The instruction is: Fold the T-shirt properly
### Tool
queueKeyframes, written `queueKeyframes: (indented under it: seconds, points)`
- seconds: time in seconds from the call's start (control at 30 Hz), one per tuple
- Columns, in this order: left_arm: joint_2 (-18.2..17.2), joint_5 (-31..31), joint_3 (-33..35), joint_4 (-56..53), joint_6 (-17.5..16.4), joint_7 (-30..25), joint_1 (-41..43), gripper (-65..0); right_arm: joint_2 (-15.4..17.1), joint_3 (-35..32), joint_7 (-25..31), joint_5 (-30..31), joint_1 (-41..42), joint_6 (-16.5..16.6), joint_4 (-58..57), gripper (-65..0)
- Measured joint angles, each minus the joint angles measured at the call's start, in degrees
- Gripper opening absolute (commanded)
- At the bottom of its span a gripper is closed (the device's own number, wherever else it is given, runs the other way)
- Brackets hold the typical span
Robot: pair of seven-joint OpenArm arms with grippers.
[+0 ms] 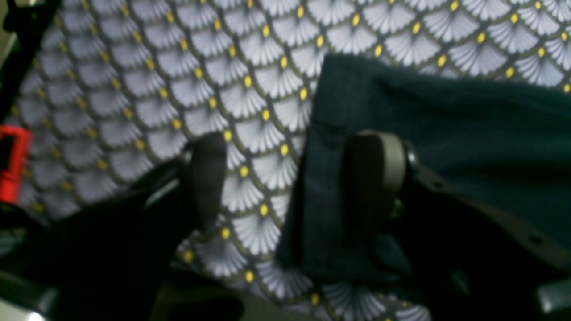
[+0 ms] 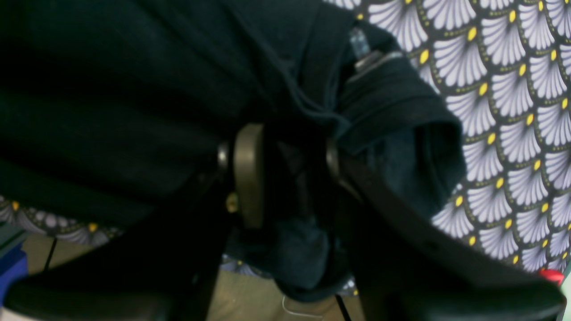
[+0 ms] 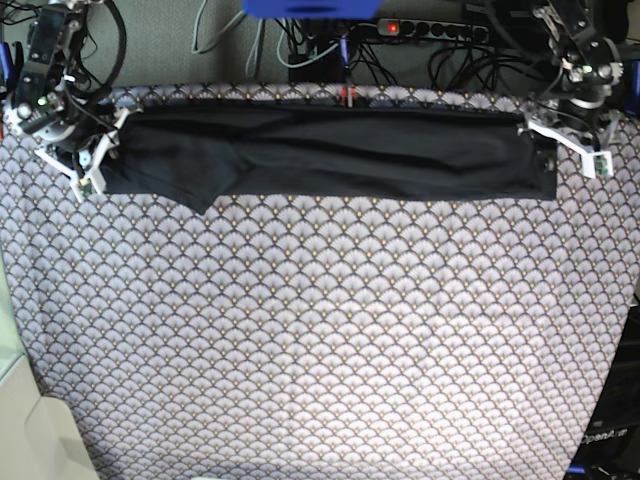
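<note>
The dark T-shirt (image 3: 330, 150) lies as a long narrow strip along the far edge of the table, one sleeve hanging down at the left. At that left end my right gripper (image 3: 98, 165) is over it; in the right wrist view its fingers (image 2: 250, 174) are part open over a bunched fold of the T-shirt (image 2: 134, 89). My left gripper (image 3: 552, 150) is at the strip's right end. The left wrist view shows that gripper (image 1: 290, 178) open, one finger (image 1: 374, 178) over the T-shirt (image 1: 446, 125) corner and the other over the tablecloth, the shirt's edge between them.
A pale scallop-patterned tablecloth (image 3: 320, 340) covers the table. Behind the far edge are a power strip (image 3: 430, 28), cables and a blue object (image 3: 310, 6). A red part (image 1: 13, 162) shows at the left of the left wrist view.
</note>
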Motion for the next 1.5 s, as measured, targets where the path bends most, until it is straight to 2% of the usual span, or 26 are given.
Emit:
queueKeyframes:
  seconds: [0.17,0.47,0.73,1.07,1.1,1.17,1.33,1.5]
  points:
    - [0.0,0.0,0.28,-3.45,0.02,0.0,-1.53,-22.5,0.0,-0.07,0.0,0.0,-0.02,0.0,0.0,-45.9]
    - [0.31,-0.02,4.7,-3.61,0.44,-0.48,-1.33,-22.5,-0.02,-0.11,0.0,-0.02,-0.02,0.0,0.0,-45.9]
    - [0.98,-0.22,4.7,-3.61,0.59,-0.87,-1.33,-22.6,-0.02,-0.11,0.0,0.0,-0.04,0.0,0.0,-45.9]
    - [-0.04,-2.67,4.42,-8.83,0.33,-5.44,-1.73,-23.2,-0.02,-0.11,0.0,0.0,-0.02,0.0,0.0,-45.8]
    - [-0.07,-2.62,4.35,-8.92,0.33,-5.42,-1.81,-24.5,-0.02,-0.11,0.02,0.0,-0.02,0.0,0.0,-45.8]
    - [-0.04,-2.67,4.33,-8.9,0.33,-5.42,-1.84,-32.4,-0.02,-0.11,0.02,0.0,-0.02,-0.02,0.0,-45.8]
    - [0.28,-3.02,4.66,-8.52,-1.11,-4.96,-1.92,-64.6,-0.02,-0.11,0.02,0.0,-0.02,-0.02,0.0,-45.8]
    - [0.42,-2.73,4.66,-7.17,-0.94,-3.65,-1.9,-65.0,-0.02,-0.11,0.02,0.0,-0.02,-0.02,0.0,-45.8]
